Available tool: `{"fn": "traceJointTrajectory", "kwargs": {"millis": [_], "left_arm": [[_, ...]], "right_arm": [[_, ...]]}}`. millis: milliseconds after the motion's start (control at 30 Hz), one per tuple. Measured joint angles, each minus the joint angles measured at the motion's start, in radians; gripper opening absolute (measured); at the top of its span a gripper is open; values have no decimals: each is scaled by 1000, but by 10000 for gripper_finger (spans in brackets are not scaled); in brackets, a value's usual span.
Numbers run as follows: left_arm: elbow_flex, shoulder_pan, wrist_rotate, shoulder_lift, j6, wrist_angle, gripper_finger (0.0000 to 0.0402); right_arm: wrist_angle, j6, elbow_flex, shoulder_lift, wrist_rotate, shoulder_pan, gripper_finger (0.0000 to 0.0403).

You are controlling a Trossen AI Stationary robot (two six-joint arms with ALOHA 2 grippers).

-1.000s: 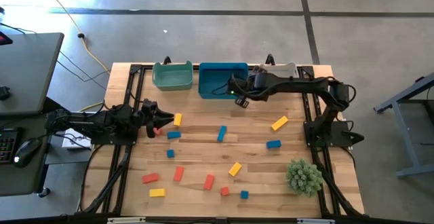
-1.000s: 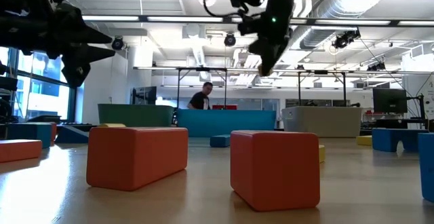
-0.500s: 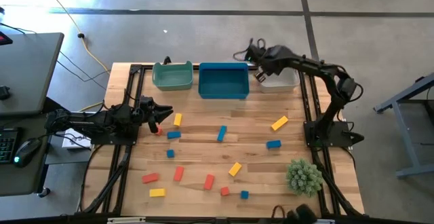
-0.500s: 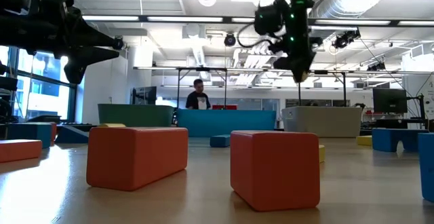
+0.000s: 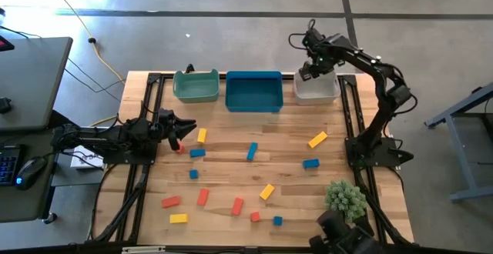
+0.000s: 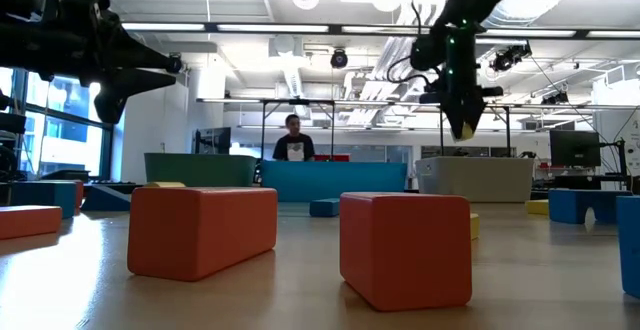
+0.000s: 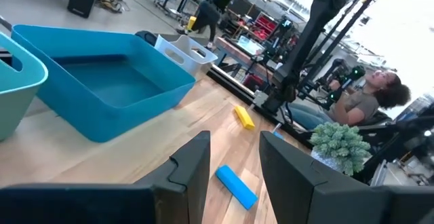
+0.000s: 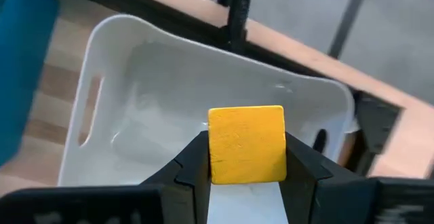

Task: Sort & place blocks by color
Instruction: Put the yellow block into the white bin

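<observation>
My right gripper (image 5: pixel 310 71) is shut on a yellow block (image 8: pixel 246 144) above the grey-white bin (image 5: pixel 316 92) at the far right; it also shows high in the low view (image 6: pixel 463 122). My left gripper (image 5: pixel 185 128) is open and empty at the table's left, close to a yellow block (image 5: pixel 201 135) and a red cube (image 5: pixel 179 148). Several red, yellow and blue blocks lie flat on the table, among them a yellow bar (image 5: pixel 316 139) and a blue bar (image 5: pixel 252 152). The teal bin (image 5: pixel 196 85) and the blue bin (image 5: pixel 253 91) stand at the far edge. My right gripper pinches the yellow block by two opposite sides (image 8: pixel 215 149) between its two fingers (image 8: pixel 192 164). The fingers point down toward the bin. The block is lifted clear, above the inside of the grey-white bin (image 8: pixel 156 88).
A spiky green plant (image 5: pixel 344 198) stands at the near right. Red blocks (image 6: pixel 203 228) stand close before the low camera. A person (image 6: pixel 292 142) shows in the room beyond the table. The table's middle (image 5: pixel 254 123) holds only a few blocks.
My right gripper has carried the yellow block from above the blue bin toward the table's right and far edge, and now hangs over the grey-white bin.
</observation>
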Motion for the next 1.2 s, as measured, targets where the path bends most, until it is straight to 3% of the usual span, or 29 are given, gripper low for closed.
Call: {"fn": "traceJointTrajectory", "kwargs": {"millis": [167,600,1033,1200], "left_arm": [[0,0,-6,0,-24,2,117],[0,0,-6,0,-24,2,117],[0,0,-6,0,-24,3,117],[0,0,-6,0,-24,3,123]], "right_arm": [[68,-14,-99,2,-131,-30,106],[272,14,-321,3,-179,-38,119],[318,11,-332,3,-173,-36,131],[313,11,-326,3,-173,-33,163]]}}
